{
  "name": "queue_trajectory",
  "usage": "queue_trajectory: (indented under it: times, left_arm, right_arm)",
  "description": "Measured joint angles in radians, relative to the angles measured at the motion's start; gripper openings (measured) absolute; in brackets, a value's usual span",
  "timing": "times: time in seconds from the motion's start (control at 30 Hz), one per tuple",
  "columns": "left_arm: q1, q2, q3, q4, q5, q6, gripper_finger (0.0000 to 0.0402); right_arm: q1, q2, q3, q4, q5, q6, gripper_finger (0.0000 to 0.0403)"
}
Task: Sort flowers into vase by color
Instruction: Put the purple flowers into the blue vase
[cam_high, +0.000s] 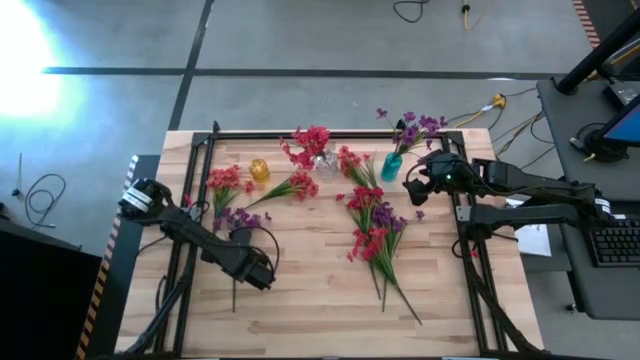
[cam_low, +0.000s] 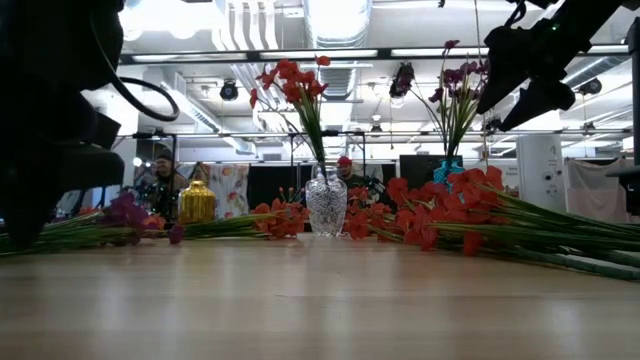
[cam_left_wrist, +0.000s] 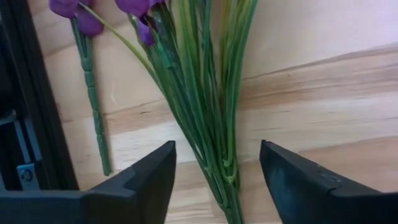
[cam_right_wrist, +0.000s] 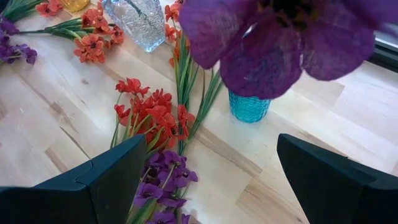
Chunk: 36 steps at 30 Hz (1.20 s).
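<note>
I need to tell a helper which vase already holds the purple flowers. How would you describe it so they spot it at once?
Look along the far edge of the wooden table, toward the right gripper. There stands a small teal vase with purple flowers rising from it. Its neighbours are a clear cut-glass vase holding red flowers and an empty gold vase.

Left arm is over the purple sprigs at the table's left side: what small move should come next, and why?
Probably close the left gripper on the purple sprig's stems. In its wrist view the green stems lie between its two open fingers, apart from both, so nothing is gripped yet. The right gripper waits open beside the teal vase, which already holds purple flowers.
</note>
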Motion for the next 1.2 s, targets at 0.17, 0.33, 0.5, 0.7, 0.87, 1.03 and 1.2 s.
queue_trajectory:
  times: [0.17,0.33,0.5,0.7,0.87,1.03,1.2]
  left_arm:
    - [0.0,0.001,-0.016,0.021,-0.001,-0.024,0.0147]
    - [-0.001,-0.001,-0.051,0.104,-0.006,-0.037,0.0089]
    - [-0.007,-0.004,-0.067,0.126,-0.011,-0.021,0.0052]
    - [-0.017,-0.022,-0.047,0.083,0.003,-0.018,0.0028]
    - [-0.024,-0.063,-0.012,0.062,0.01,0.028,0.0003]
    - [-0.024,-0.134,0.04,0.046,0.006,0.107,0.0001]
    - [-0.033,-0.214,0.116,0.052,-0.062,0.278,0.0]
  right_arm:
    - [0.0,0.0,0.0,0.0,0.0,-0.009,0.0352]
    - [0.0,0.0,0.0,0.0,0.0,-0.011,0.0352]
    - [0.0,0.0,0.0,0.001,0.006,-0.011,0.0352]
    - [0.0,0.0,0.0,0.001,0.008,-0.011,0.0352]
    - [0.003,-0.01,0.0,-0.026,-0.02,-0.012,0.0352]
    - [0.031,-0.045,0.0,-0.081,-0.029,0.024,0.0352]
    - [0.089,-0.089,0.0,-0.084,-0.075,0.051,0.0352]
